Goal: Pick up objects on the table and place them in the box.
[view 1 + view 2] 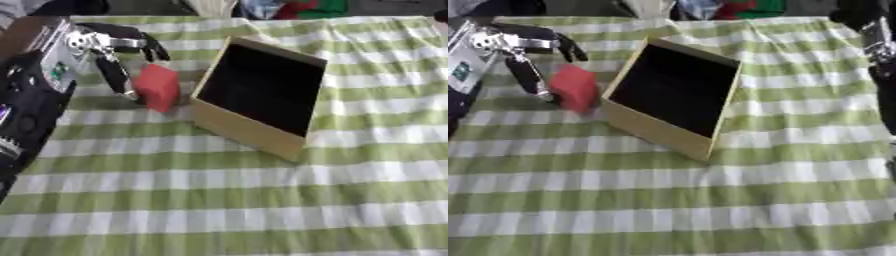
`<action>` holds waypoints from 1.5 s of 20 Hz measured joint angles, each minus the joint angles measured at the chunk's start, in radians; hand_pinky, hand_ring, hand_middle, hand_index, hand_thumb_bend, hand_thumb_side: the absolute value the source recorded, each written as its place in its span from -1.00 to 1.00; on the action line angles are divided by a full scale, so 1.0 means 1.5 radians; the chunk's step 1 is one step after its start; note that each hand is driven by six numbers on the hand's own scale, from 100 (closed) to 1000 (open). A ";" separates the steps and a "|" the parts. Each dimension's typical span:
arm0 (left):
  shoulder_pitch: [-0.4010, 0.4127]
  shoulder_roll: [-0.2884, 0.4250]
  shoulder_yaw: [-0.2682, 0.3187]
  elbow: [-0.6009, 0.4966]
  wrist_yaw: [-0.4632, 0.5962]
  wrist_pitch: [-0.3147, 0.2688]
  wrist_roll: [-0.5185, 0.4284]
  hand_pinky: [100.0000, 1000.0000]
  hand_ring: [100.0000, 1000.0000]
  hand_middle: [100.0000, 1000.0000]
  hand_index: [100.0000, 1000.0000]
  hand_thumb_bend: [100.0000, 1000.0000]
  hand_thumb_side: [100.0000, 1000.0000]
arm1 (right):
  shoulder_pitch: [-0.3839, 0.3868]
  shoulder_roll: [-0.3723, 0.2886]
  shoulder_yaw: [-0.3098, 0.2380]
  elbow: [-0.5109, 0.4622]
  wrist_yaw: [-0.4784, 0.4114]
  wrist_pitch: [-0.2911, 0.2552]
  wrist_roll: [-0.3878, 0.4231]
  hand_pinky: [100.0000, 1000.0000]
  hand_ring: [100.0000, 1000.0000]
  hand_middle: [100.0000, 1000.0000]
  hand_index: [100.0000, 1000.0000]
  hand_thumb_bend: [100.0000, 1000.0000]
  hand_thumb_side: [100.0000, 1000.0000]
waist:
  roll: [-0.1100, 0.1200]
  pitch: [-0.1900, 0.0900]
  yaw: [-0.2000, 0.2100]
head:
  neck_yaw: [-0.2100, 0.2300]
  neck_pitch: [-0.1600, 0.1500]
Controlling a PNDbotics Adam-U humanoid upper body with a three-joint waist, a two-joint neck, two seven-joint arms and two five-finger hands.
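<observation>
One red block, likely light and stiff (foam maybe), against your open left hand; grip it across its flat sides and keep hold over the box.

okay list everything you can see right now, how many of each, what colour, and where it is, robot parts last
block: one, red, left of the box, at the left hand's fingers, not yet in the box
box: one, tan walls with a dark inside, middle of the table, open top, nothing seen inside
tablecloth: one, green and white checks, covers the whole table
cloth heap: one, red, green and pale blue, past the table's far edge
left hand: one, black and silver, upper left, fingers spread beside the block
right arm: one, black, along the right edge in the right eye view; its hand is at the top right corner
</observation>
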 measured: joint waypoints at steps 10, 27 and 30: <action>0.007 -0.010 -0.007 0.004 -0.029 0.003 -0.003 0.91 0.45 0.32 0.58 0.08 -1.00 | 0.000 0.000 -0.001 0.000 0.000 0.000 -0.005 0.82 0.46 0.32 0.76 -1.00 0.08 | -0.002 0.003 -0.002 | 0.003 0.000; 0.011 -0.015 -0.002 -0.019 -0.015 0.027 -0.027 0.80 0.14 0.02 0.37 -0.67 -1.00 | 0.006 0.001 -0.004 0.000 0.000 0.002 -0.012 0.82 0.46 0.32 0.76 -1.00 0.07 | -0.001 0.004 0.000 | 0.005 0.000; 0.011 -0.014 -0.003 -0.029 -0.013 0.036 -0.036 0.76 0.15 0.02 0.36 -0.69 -1.00 | 0.007 0.001 -0.004 0.000 0.000 0.002 -0.012 0.82 0.46 0.32 0.76 -1.00 0.07 | 0.001 0.003 0.002 | 0.005 0.000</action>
